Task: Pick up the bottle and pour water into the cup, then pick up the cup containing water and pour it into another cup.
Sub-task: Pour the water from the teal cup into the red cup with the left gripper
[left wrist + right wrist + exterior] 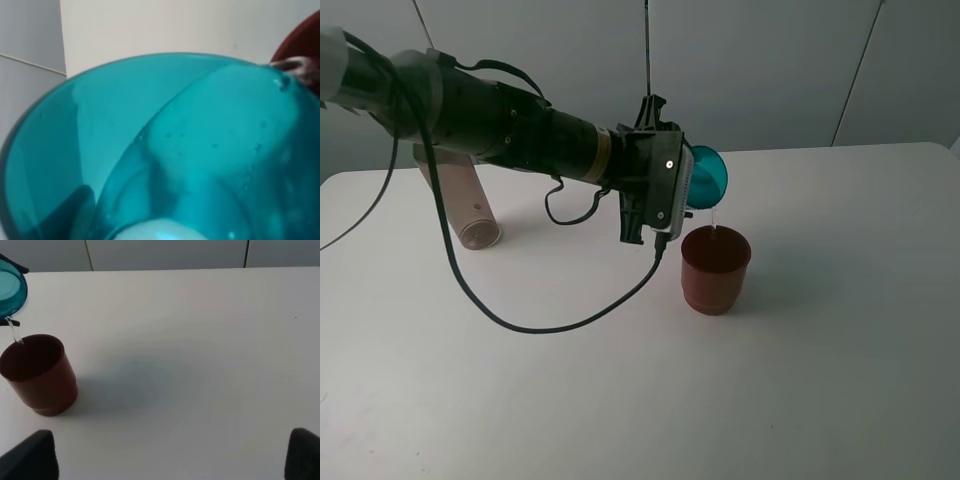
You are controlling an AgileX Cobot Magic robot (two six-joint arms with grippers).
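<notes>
teal cup [708,175] tipped over red cup [716,265], bottle [470,210] behind arm [520,125]

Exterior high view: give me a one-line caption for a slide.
Left tool tips the teal cup above the red cup, a thin stream of water falling in; the bottle sits behind the arm.

Glossy plastic cup [709,174], matt table [840,360]
</notes>
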